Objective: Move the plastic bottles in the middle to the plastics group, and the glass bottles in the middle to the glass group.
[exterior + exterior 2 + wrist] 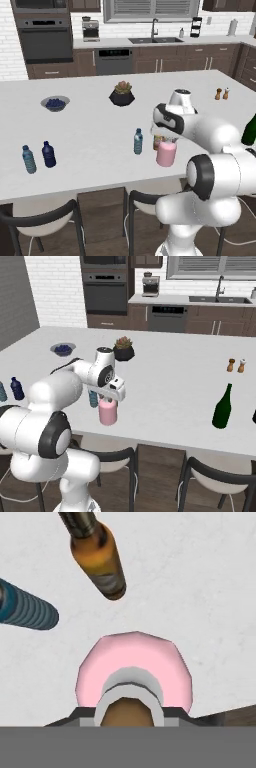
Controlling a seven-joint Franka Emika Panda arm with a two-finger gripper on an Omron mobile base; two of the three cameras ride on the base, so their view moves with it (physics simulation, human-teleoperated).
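Looking down along the hand, you saw the gripper (128, 724) directly over the pink bottle (134, 664), its pale top ringed by the dark finger bases on either side; the fingers looked closed in on that top, though the contact itself was hidden below the frame, so you could not tell for certain that they were clamped on it. From the left base view the pink bottle (166, 153) stood near the front edge of the island counter (90, 130), about midway along it, with the gripper (169, 139) right above its neck; the amber bottle (157, 142) stood just behind it, mostly hidden by the hand, and the pale-blue water bottle (138, 141) stood just to its left, apart from it. Toward the front left corner you had the teal-blue bottle (29, 159) and the dark navy bottle (48, 154) side by side, well apart from the middle trio. Toward the front right edge stood the dark green bottle (222, 406), upright, with another dark object to its right. Further back on the counter you could see a bowl of blue fruit (55, 103), a potted succulent (122, 93), and two small shakers (236, 365) near the right edge.
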